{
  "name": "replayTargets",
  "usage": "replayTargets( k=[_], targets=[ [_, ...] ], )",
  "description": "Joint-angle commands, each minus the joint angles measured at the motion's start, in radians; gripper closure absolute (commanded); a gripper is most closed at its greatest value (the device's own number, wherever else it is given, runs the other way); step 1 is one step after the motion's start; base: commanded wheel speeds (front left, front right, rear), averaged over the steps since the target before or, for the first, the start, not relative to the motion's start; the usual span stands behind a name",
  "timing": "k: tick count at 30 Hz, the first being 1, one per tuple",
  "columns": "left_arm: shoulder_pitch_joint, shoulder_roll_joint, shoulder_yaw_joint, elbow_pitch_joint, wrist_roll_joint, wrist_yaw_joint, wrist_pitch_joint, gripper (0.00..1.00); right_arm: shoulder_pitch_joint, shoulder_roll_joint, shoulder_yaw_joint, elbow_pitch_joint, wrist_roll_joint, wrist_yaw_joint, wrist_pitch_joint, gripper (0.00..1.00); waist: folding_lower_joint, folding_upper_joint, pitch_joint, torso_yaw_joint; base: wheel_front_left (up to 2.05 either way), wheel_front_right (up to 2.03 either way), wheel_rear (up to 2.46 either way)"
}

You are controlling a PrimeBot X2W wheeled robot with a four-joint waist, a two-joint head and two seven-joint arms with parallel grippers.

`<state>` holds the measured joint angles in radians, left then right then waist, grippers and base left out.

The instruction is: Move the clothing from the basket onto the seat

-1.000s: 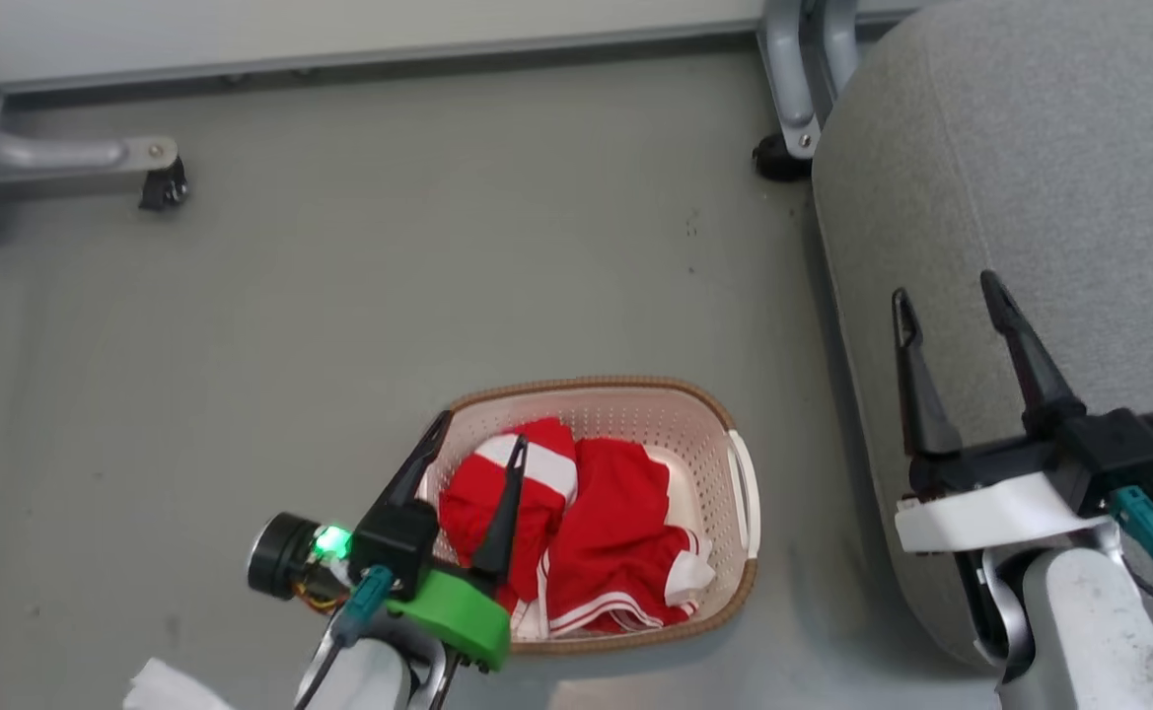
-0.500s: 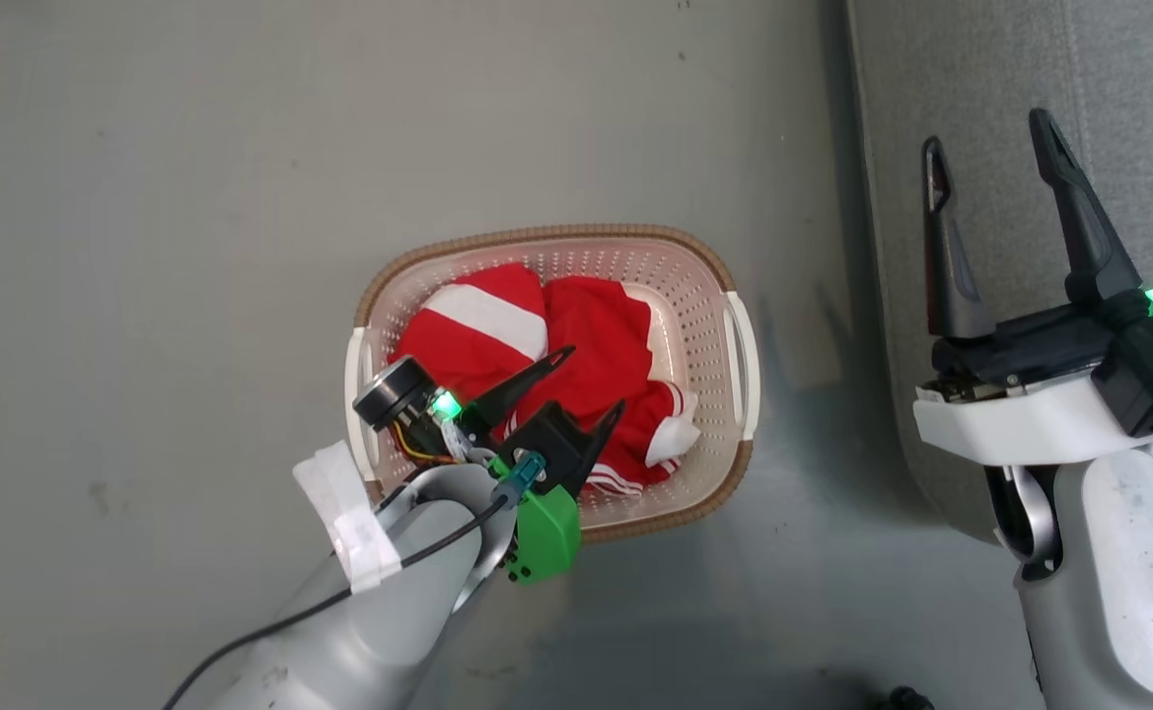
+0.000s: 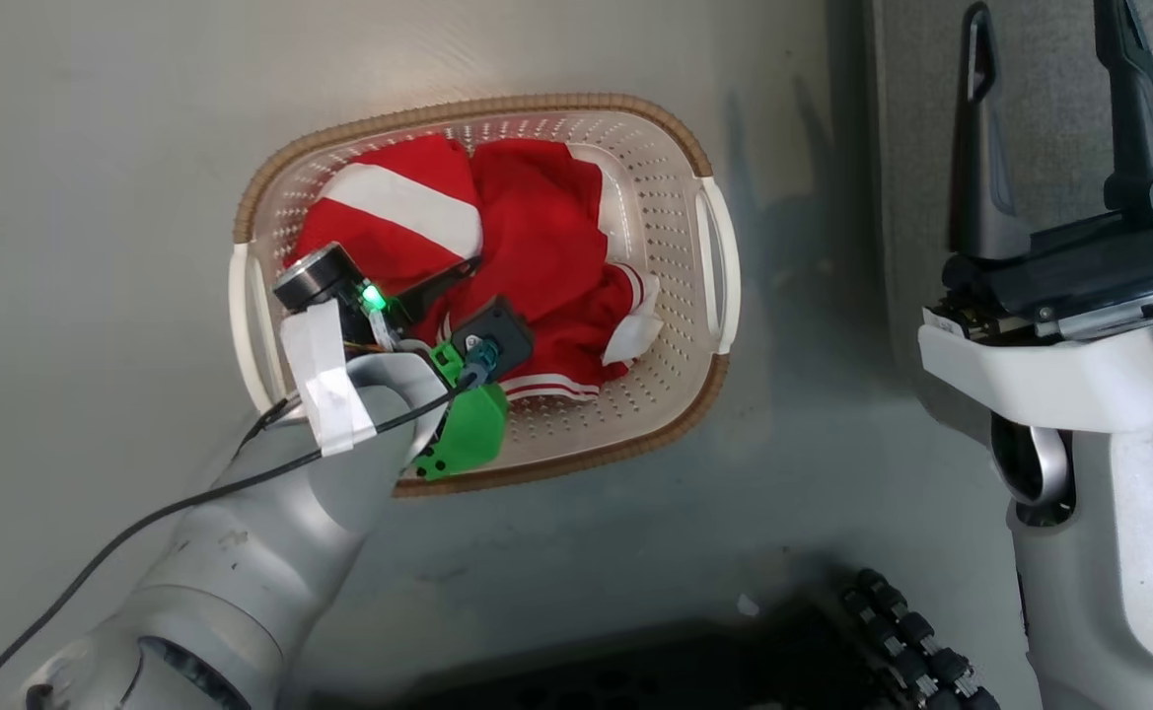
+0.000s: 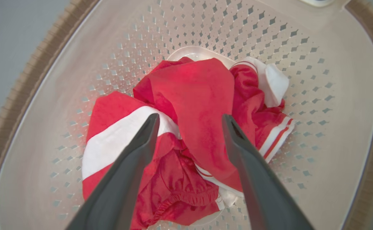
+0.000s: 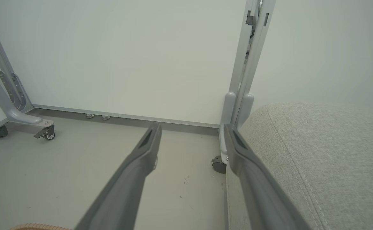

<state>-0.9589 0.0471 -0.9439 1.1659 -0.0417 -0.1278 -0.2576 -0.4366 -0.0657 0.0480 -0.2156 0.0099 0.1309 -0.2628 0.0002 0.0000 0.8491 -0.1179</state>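
The basket point(image 3: 458, 106) stands on the grey floor with the clothing in it: a red garment with a broad white band point(image 3: 389, 202) and a red garment with striped trim point(image 3: 537, 227). My left gripper point(image 3: 482, 281) reaches down inside the basket, open. In the left wrist view its fingers straddle the bunched red fabric point(image 4: 199, 95), the left gripper point(image 4: 190, 116) just above the heap with nothing clamped. The seat point(image 3: 911, 118) lies to the right of the basket. My right gripper point(image 3: 1044, 20) hovers open over the seat's edge point(image 5: 326, 153), empty.
Metal frame legs on casters point(image 5: 46, 134) point(image 5: 218, 164) stand at the foot of a white wall panel point(image 5: 125, 64) beyond the seat. My dark wheeled base point(image 3: 635, 680) shows at the bottom of the head view. Grey floor point(image 3: 93, 197) surrounds the basket.
The head camera has tilted down, shifting the whole picture. My left arm has reached forward and down, bringing its open gripper from the basket's near edge into the basket over the clothing.
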Motion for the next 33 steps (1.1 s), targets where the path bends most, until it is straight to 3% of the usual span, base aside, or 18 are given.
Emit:
replayTargets(
  k=[1,19,25,26,27,28,33],
  targets=[
    [-0.026,0.015,-0.012,0.020,0.009,-0.003,-0.005,0.00,-0.018,0.008,0.003,-0.012,0.008,0.000,-0.003,0.00,-0.0002,0.0000,0.093,-0.072,0.00,0.00,0.00],
    [-0.122,0.081,-0.127,0.116,0.020,-0.003,0.058,0.00,-0.042,0.015,0.020,-0.017,0.089,0.000,-0.003,0.00,-0.0002,0.0000,0.179,-0.144,0.00,0.00,0.00],
    [-0.134,0.088,-0.156,0.120,0.036,0.021,0.095,0.00,-0.044,0.015,0.015,-0.019,0.094,0.000,-0.003,0.00,-0.0002,0.0000,0.201,-0.144,0.00,0.00,0.00],
    [-0.137,0.088,-0.159,0.120,0.036,0.024,0.093,0.51,-0.044,0.015,0.014,-0.019,0.095,0.000,-0.003,0.00,-0.0002,0.0000,0.204,-0.143,0.00,0.00,0.00],
    [-0.139,0.086,-0.160,0.120,0.035,0.027,0.088,0.85,-0.045,0.015,0.013,-0.019,0.093,0.000,-0.003,0.00,-0.0002,0.0000,0.205,-0.141,0.00,0.00,0.00],
    [-0.141,0.083,-0.161,0.120,0.033,0.035,0.081,1.00,-0.045,0.015,0.013,-0.018,0.092,0.000,-0.003,0.00,-0.0002,0.0000,0.206,-0.139,0.00,0.00,0.00],
    [-0.131,0.062,-0.145,0.120,0.007,0.050,0.053,1.00,-0.044,0.015,0.019,-0.004,0.085,0.000,-0.003,0.00,-0.0002,0.0000,0.189,-0.120,0.00,0.00,0.00]
  ],
)
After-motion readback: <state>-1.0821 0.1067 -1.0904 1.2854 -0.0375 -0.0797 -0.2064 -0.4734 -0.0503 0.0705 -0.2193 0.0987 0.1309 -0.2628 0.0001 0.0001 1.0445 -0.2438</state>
